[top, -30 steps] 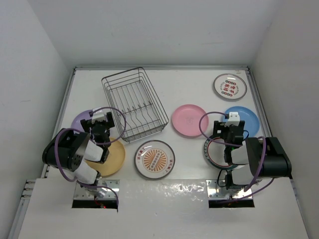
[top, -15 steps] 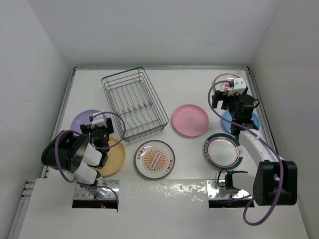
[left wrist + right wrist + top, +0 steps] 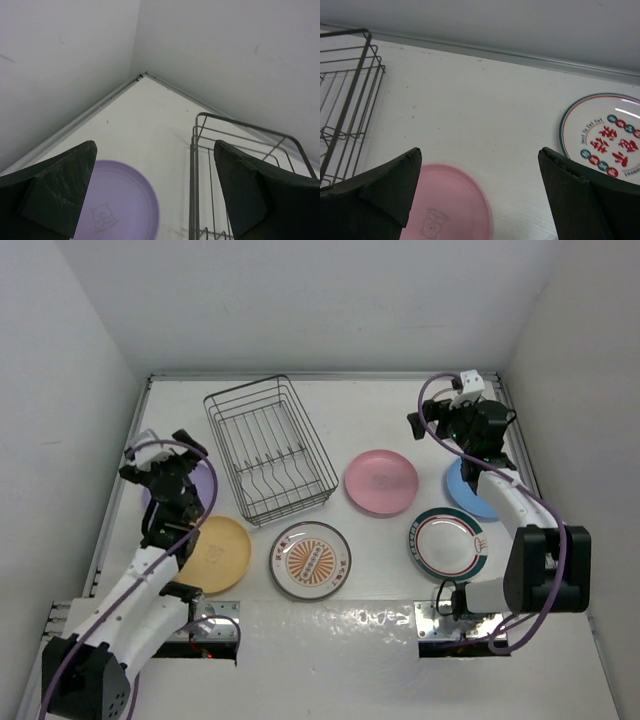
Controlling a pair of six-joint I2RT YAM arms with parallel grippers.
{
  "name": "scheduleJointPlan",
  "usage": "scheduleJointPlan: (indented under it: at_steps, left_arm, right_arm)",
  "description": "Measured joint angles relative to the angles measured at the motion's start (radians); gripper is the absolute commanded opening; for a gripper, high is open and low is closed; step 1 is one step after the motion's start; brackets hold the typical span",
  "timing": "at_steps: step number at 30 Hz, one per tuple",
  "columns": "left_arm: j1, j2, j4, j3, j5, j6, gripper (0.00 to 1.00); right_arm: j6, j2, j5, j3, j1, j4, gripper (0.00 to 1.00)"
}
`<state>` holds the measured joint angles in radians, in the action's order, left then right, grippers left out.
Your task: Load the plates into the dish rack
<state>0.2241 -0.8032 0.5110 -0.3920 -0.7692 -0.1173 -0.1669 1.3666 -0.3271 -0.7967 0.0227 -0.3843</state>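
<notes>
**Top view:** left gripper [image 3: 172, 472] is raised over the left side of the counter [image 3: 380, 420], just left of the dish rack [image 3: 310, 435]. Its opening can't be read here. Right gripper [image 3: 440, 425] is up at the far right, its opening also unclear. The rack stands slightly left of centre with no plates in it. All plates lie flat on the counter:
- the pink plate [image 3: 381, 482] right of the rack
- the yellow plate [image 3: 220, 553] near left
- the orange-centred plate [image 3: 310, 560] near the middle
- the green-rimmed plate [image 3: 447, 543] near right
- the blue plate [image 3: 462, 490] partly under the right arm

**Left wrist:** fingers [image 3: 60, 192] are spread wide with nothing between them. The purple plate [image 3: 120, 212] lies below, and the rack's corner is to its right, apart from it.

**Right wrist:** fingers [image 3: 375, 195] are wide apart and hold nothing. The pink plate is low centre and blurred. The red-print plate [image 3: 607, 142] is at right, partly cut off by a finger, and the rack edge is at left.
</notes>
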Motion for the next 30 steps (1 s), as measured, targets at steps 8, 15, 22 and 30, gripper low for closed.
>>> scheduleJointPlan:
  at_steps: [8, 15, 22, 30]
  left_arm:
    - [-0.39, -0.38, -0.626, -0.706, 0.635, 0.089, 1.0]
    - [-0.718, -0.582, -1.011, -0.88, 0.914, 0.199, 0.49]
    - [-0.743, -0.713, -1.222, -0.858, 0.914, 0.226, 0.74]
    - [-0.774, -0.887, -1.244, -0.751, 0.874, 0.221, 0.69]
  right_arm:
    - [0.005, 0.153, -0.06, -0.203, -0.047, 0.034, 0.77]
    - [0.027, 0.205, -0.078, -0.241, -0.148, 0.077, 0.77]
    - [0.029, 0.206, -0.079, -0.241, -0.163, 0.077, 0.77]
    - [0.029, 0.206, -0.077, -0.23, -0.176, 0.088, 0.75]
